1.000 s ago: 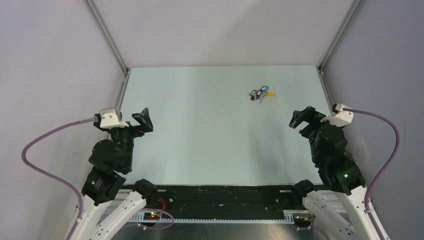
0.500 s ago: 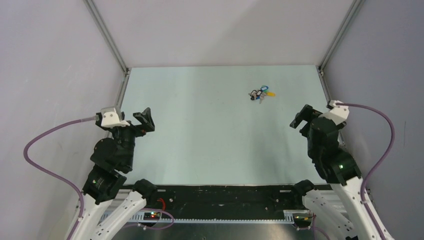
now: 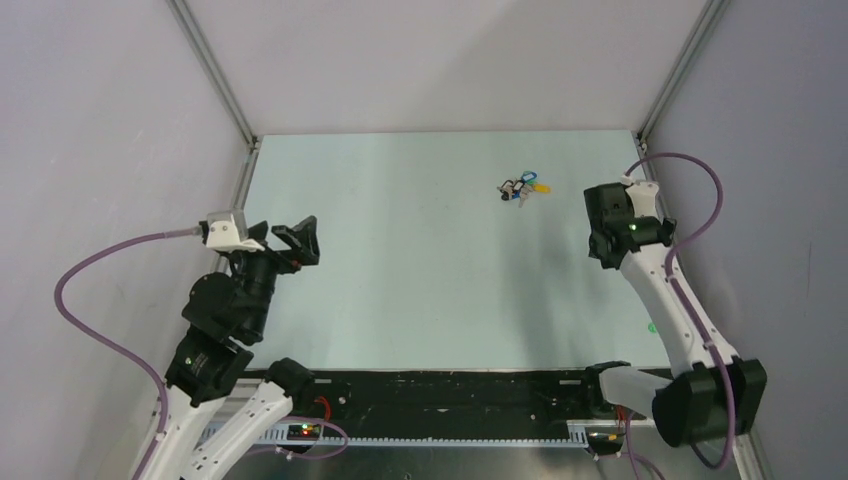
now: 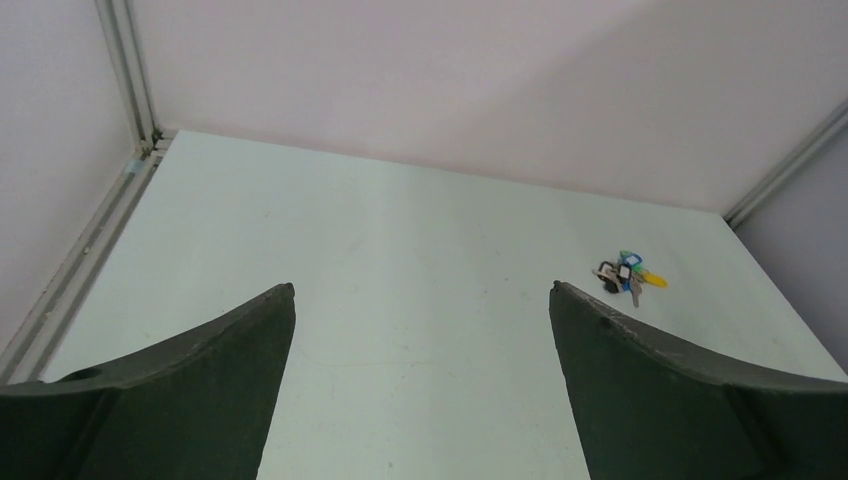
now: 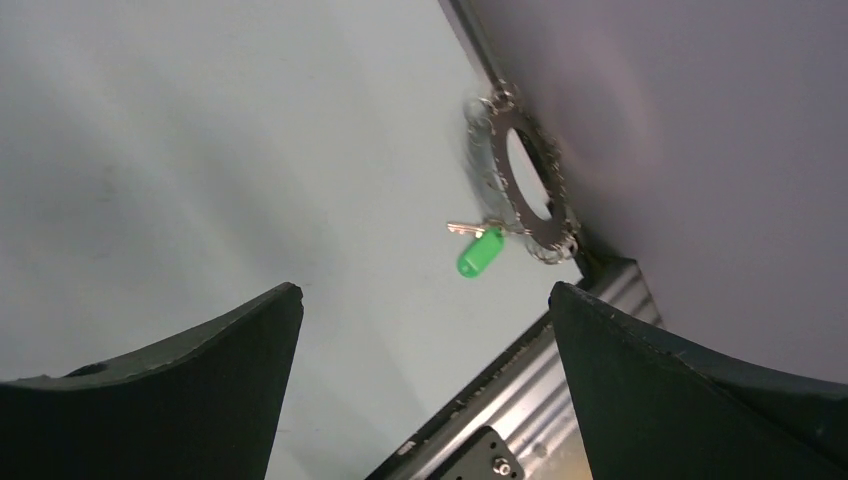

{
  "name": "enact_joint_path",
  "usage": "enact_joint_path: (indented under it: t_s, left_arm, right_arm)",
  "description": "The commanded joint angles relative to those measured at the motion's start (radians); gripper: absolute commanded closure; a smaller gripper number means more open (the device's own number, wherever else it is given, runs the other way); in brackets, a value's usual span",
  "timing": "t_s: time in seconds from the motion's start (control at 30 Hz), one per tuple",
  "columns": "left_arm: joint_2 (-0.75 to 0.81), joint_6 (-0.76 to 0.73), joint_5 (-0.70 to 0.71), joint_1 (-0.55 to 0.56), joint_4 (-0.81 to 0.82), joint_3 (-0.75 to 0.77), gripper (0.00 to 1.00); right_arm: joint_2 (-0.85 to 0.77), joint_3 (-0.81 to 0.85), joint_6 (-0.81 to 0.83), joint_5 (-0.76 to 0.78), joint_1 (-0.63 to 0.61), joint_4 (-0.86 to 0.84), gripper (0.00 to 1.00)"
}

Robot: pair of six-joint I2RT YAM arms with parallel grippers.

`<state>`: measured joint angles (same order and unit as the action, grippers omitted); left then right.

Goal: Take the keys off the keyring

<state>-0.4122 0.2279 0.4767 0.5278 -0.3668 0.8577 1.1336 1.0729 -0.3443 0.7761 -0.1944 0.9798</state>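
Left tool (image 4: 420,287) and right tool (image 5: 420,290) are wide open, empty. I fear the keyring (image 5: 546,228), just beside the wall (image 5: 700,150), leaves no room for gripping.

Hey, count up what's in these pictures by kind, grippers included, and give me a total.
Grey keyring: 1
Green key: 1
Key bunch, blue and yellow heads: 1
Grippers: 2, left gripper and right gripper
Total: 5

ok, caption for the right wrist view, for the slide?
Right wrist view: open fingers frame the keyring lying by the wall, a green key at its rim.
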Motion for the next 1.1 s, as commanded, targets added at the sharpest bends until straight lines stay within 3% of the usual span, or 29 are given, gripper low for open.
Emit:
enact_joint_path:
  t_s: [0.0, 0.3, 0.43, 0.73, 1.07]
  left_arm:
    - [-0.047, 0.030, -0.068, 0.007, -0.019, 0.046, 0.00]
    - [-0.085, 0.024, -0.133, 0.001, -0.065, 0.079, 0.00]
    - [-0.061, 0.019, -0.096, -0.010, -0.066, 0.072, 0.00]
    - [-0.056, 0.008, -0.064, -0.018, -0.065, 0.066, 0.00]
    - [-0.038, 0.004, -0.064, -0.022, -0.066, 0.052, 0.00]
  right_arm:
    - [0.120, 0.033, 0.055, 0.013, 0.075, 0.033, 0.01]
    - [0.417, 0.036, 0.050, 0.048, 0.219, 0.088, 0.05]
    - [0.423, 0.008, 0.079, -0.004, 0.345, 0.052, 0.10]
    - [0.446, -0.022, 0.191, -0.089, 0.477, -0.031, 0.14]
    - [0.685, 0.087, 0.185, -0.010, 0.578, 0.000, 0.14]
